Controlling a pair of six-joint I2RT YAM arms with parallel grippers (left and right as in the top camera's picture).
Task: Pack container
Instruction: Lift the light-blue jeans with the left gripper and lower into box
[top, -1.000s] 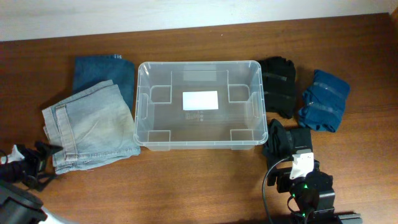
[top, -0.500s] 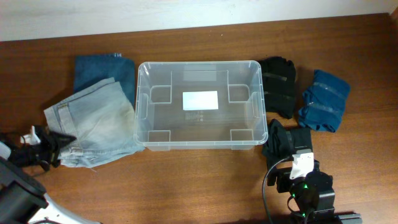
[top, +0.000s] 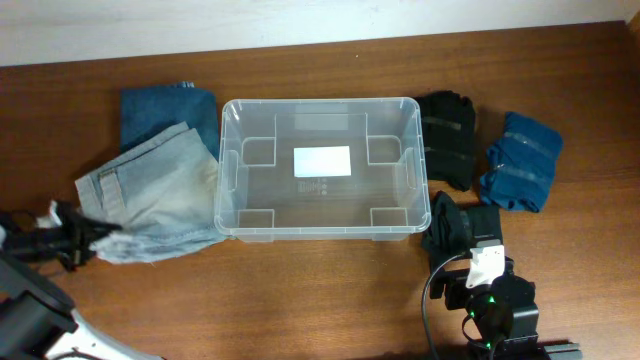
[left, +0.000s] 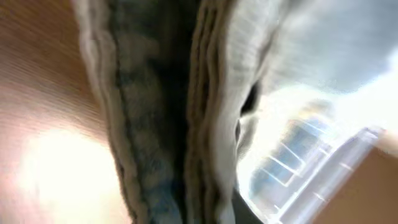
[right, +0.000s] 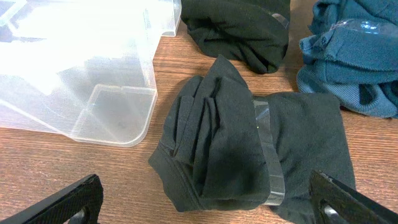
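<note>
The clear container (top: 222, 170) stands open at the table's middle, a white label on its bottom. Left of it lie the light blue jeans (top: 160, 195), rumpled against its wall. My left gripper (top: 92, 233) is shut on their lower left edge. In the left wrist view the denim folds (left: 205, 93) fill the picture and hide the fingers, with a container corner (left: 323, 177) beyond. My right gripper (right: 208, 211) stands open just short of a black taped clothing bundle (right: 242, 143), apart from it.
Dark blue jeans (top: 165, 112) lie behind the light pair. Right of the container sit a second black bundle (top: 447, 140) and a blue garment (top: 520, 160). The right arm's base (top: 495, 305) is at the front edge.
My left gripper has shut on the light jeans' edge and drawn it to the right, bunching the jeans toward the container. The right arm has not moved.
</note>
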